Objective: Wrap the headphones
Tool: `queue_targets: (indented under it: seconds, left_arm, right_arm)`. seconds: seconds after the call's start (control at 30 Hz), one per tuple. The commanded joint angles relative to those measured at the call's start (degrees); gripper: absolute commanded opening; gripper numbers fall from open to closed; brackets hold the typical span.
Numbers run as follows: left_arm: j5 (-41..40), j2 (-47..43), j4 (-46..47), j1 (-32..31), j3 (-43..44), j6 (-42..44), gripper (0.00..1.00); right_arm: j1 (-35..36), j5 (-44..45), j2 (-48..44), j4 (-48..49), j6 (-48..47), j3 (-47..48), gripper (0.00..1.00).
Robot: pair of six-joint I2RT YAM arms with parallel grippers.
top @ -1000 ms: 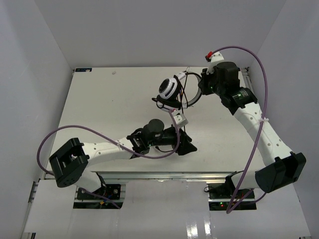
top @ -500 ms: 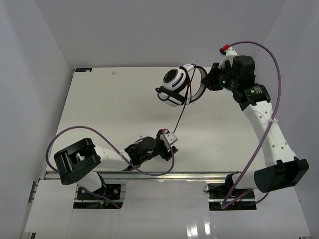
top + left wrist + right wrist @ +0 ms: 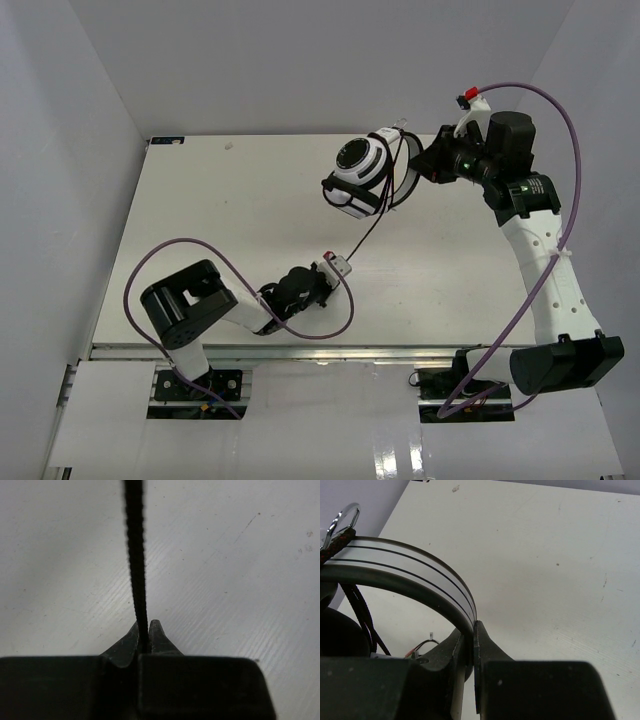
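Both clenched: right end effector (image 3: 470, 630) holds the headphones (image 3: 362, 172), left end effector (image 3: 144, 632) pinches their cable (image 3: 134, 555); keep it taut while winding.

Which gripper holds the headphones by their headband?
The right gripper: its jaws clamp the white headband, while the left gripper pinches only the thin black cable.

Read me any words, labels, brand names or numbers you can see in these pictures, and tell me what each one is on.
No text is legible in any view.
Small dark label at the far left corner of the table: too small to read.
Headphones, round outer face of the ear cup: no brand or marking can be made out.
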Motion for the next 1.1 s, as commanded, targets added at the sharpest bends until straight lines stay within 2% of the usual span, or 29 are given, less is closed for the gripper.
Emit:
queue_targets:
  seconds: [0.0,0.1,0.2,0.23,0.3,0.37,0.43,0.53,0.6,0.7,0.77,0.87,1.0,1.07]
  left_arm:
    - [4.7,-4.5,0.8,1.7,-1.6,-0.3,0.0]
    - [19.3,-9.4,3.2,7.6,-6.2,-4.2,0.0]
    - [31.4,-10.6,2.8,14.8,-7.0,-7.7,0.0]
    - [35.6,-10.2,-0.5,17.3,-5.2,-7.8,0.0]
    - [39.1,-9.3,-8.0,20.3,-1.6,-8.0,0.0]
    - [41.2,-8.9,-13.1,23.1,1.6,-8.7,0.0]
    - [45.8,-9.6,-16.2,28.9,6.2,-11.8,0.0]
    - [50.3,-9.5,-24.4,33.7,14.2,-14.7,0.0]
    - [52.2,-8.8,-30.8,34.9,19.1,-16.6,0.0]
    - [57.3,-6.6,-40.7,35.2,30.0,-21.4,0.0]
    - [61.8,-6.3,-41.4,35.1,33.6,-27.2,0.0]
    - [67.2,-8.5,-40.9,34.4,35.4,-34.9,0.0]
    - [70.5,-11.5,-40.8,32.5,34.6,-41.1,0.0]
    - [71.2,-12.7,-40.5,31.8,34.0,-43.3,0.0]
  right_arm:
    - [-1.9,-7.4,-2.3,4.5,0.0,1.7,0.08]
    - [-4.7,-20.6,-2.2,5.5,-4.0,0.8,0.08]
    - [-5.9,-34.7,-2.3,7.8,-6.6,-0.9,0.08]
    - [-5.9,-37.1,-2.5,7.9,-8.9,-1.2,0.08]
    - [-5.8,-39.6,-2.6,4.2,-15.3,-0.9,0.08]
    - [-5.2,-36.6,-2.8,-3.2,-23.7,0.7,0.08]
    - [-4.4,-26.4,-3.8,-11.3,-38.3,1.4,0.08]
    - [-2.5,-17.5,-6.3,-14.9,-49.5,-2.4,0.08]
    - [-0.6,-11.2,-8.5,-14.1,-52.3,-7.0,0.08]
    - [7.5,2.6,-13.8,-4.6,-53.8,-18.6,0.08]
    - [12.9,18.1,-15.5,3.3,-52.0,-24.0,0.08]
    - [20.5,33.3,-15.3,12.2,-50.7,-28.4,0.08]
    - [25.5,53.5,-11.5,27.4,-51.5,-32.9,0.08]
    - [27.1,58.9,-9.4,36.9,-51.5,-33.9,0.08]
